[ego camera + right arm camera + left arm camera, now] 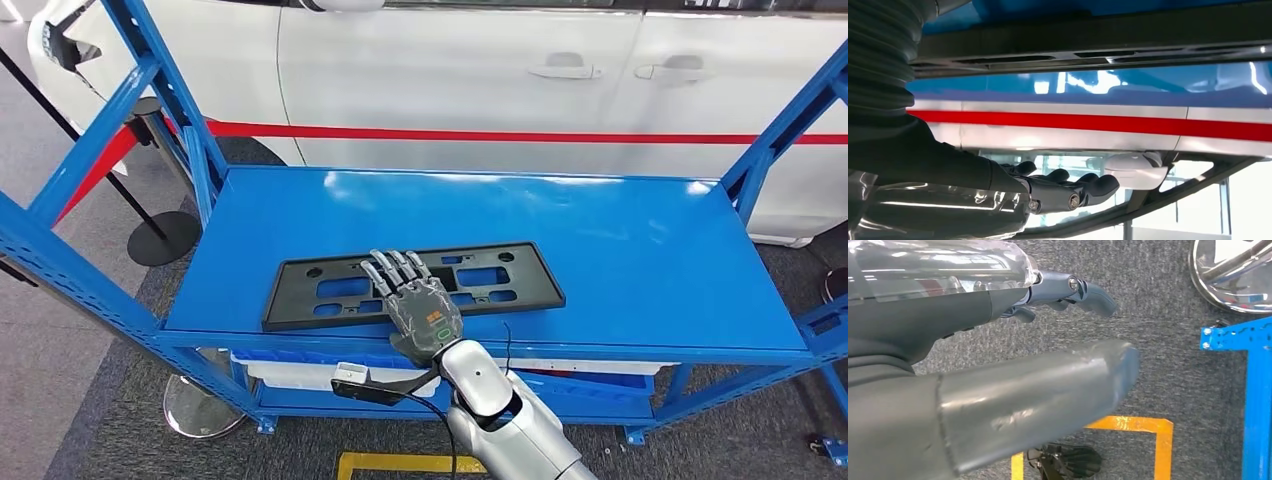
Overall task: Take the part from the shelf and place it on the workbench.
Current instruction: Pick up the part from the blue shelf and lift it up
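A flat black plastic part (500,275) with several cut-outs lies near the front edge of the blue shelf (620,250). My right hand (420,305) reaches over the part's near edge with its fingers stretched out flat across it. In the right wrist view the fingers (1083,187) hang a short way off the part (1098,52), with a gap between them and nothing held. My left hand (1048,365) hangs over the grey carpet, thumb and fingers apart and empty.
Blue uprights (170,90) frame the shelf on both sides. A white car (450,70) and a red barrier belt stand close behind. A black stanchion base (163,238) and a chrome base (200,405) sit on the floor at left. Yellow floor tape (400,465) lies below.
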Robot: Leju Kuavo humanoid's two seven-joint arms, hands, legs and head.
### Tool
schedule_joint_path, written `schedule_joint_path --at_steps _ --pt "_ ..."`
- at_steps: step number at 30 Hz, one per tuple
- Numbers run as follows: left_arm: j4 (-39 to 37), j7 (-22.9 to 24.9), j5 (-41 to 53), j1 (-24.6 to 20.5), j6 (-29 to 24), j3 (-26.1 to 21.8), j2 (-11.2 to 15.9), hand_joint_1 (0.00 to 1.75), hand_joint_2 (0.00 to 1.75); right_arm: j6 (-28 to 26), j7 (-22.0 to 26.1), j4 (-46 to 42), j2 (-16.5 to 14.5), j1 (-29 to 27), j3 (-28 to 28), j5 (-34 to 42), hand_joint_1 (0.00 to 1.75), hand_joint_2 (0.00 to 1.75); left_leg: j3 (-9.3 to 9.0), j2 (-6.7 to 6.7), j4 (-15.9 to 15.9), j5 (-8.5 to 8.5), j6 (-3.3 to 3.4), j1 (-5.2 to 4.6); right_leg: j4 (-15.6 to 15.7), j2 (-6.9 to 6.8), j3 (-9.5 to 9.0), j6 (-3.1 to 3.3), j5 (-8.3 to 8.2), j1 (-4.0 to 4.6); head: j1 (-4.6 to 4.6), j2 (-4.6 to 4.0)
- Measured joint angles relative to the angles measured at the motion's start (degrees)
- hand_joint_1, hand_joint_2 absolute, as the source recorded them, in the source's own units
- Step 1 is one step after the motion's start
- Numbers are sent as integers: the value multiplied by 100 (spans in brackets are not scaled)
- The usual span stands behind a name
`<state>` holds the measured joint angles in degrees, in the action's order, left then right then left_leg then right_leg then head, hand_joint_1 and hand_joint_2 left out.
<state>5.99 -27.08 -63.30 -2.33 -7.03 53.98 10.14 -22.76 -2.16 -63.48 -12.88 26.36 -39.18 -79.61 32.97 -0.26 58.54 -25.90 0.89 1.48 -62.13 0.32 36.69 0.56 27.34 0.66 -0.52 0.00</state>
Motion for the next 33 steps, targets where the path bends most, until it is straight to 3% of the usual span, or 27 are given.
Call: schedule_joint_path --at_steps 3,4,5,6,8,10,13,15,18,19,20,21,23,25,29,31,33 --pt "0 -6 -39 -10 15 50 3 0 0 216 -48 181 55 140 -61 -177 0 175 9 7 -1 6 39 -14 -1038 -5 508 -59 473 -40 24 0" --pt "0 -5 -61 -9 19 66 5 0 0 276 -55 247 79 171 -81 -216 0 175 10 5 0 6 39 -18 -1244 -5 619 -63 505 -48 25 0" --pt "0 -4 -81 -9 22 83 7 0 0 326 -59 305 103 201 -99 -250 0 175 9 2 1 4 38 -21 -1255 -6 637 -59 438 -53 26 -1" --pt "0 -3 -96 -9 23 102 9 0 0 360 -63 349 121 232 -113 -274 0 175 3 -2 1 2 35 -25 -1041 -6 537 -43 278 -53 28 -1" --pt "0 -2 -103 -12 25 138 11 0 0 407 -67 403 138 315 -136 -301 0 175 -13 -8 1 -9 18 -37 -271 -5 148 18 -77 -37 29 -1" --pt "0 -3 -120 -15 26 166 13 0 0 461 -92 445 141 404 -162 -307 0 175 -16 -9 3 -23 -28 -59 261 -9 -118 60 -224 -11 27 0" --pt "0 -15 -164 -19 30 186 21 0 0 523 -171 547 143 491 -176 -295 0 175 -26 -6 -12 -41 -135 -53 390 -10 -174 108 -234 -2 29 0" --pt "0 -32 -191 -24 34 202 30 0 0 524 -227 644 138 557 -176 -266 0 175 42 0 177 -181 -195 -39 457 -15 -213 165 -262 -29 19 0" --pt "0 -57 -205 -32 40 245 54 0 0 493 -278 831 129 643 -168 -197 0 175 496 2 1153 -679 -259 -27 480 -24 -234 209 -263 -31 -19 0" --pt "0 -64 -206 -26 45 264 58 0 0 477 -291 895 129 654 -161 -172 0 175 641 2 1444 -771 -277 -24 475 -25 -236 215 -257 -25 -20 -1" --pt "0 -69 -209 -19 51 285 60 0 0 458 -303 952 129 669 -148 -140 0 175 697 3 1541 -743 -287 -24 466 -24 -239 218 -249 -21 -21 -1" --pt "0 -76 -216 -14 57 304 62 0 0 434 -315 1014 126 693 -125 -102 0 175 657 3 1436 -615 -289 -23 455 -21 -245 216 -239 -19 -24 -1" --pt "0 -86 -248 -20 65 323 70 0 0 386 -338 1117 115 758 -58 -23 0 175 326 6 723 -229 -265 -24 424 -17 -261 195 -209 -21 -28 0" --pt "0 -89 -286 -30 69 328 80 0 0 348 -354 1210 104 812 19 25 0 175 51 4 139 -33 -204 -48 384 -14 -255 153 -184 -5 -26 0" --pt "0 -89 -310 -25 72 339 84 0 0 323 -358 1326 95 851 111 82 175 175 -13 -4 -34 23 -72 -58 360 -6 -237 44 -161 7 -23 0" --pt "0 -82 -326 -29 72 352 83 0 0 365 -344 1387 95 870 158 147 175 175 -29 3 -82 56 -8 -25 40 -7 -94 -21 56 -3 -4 0" --pt "0 -73 -363 -29 72 363 83 0 0 418 -316 1462 96 868 204 217 175 175 -21 9 -89 62 21 -22 -701 -10 269 -72 424 -39 16 0"
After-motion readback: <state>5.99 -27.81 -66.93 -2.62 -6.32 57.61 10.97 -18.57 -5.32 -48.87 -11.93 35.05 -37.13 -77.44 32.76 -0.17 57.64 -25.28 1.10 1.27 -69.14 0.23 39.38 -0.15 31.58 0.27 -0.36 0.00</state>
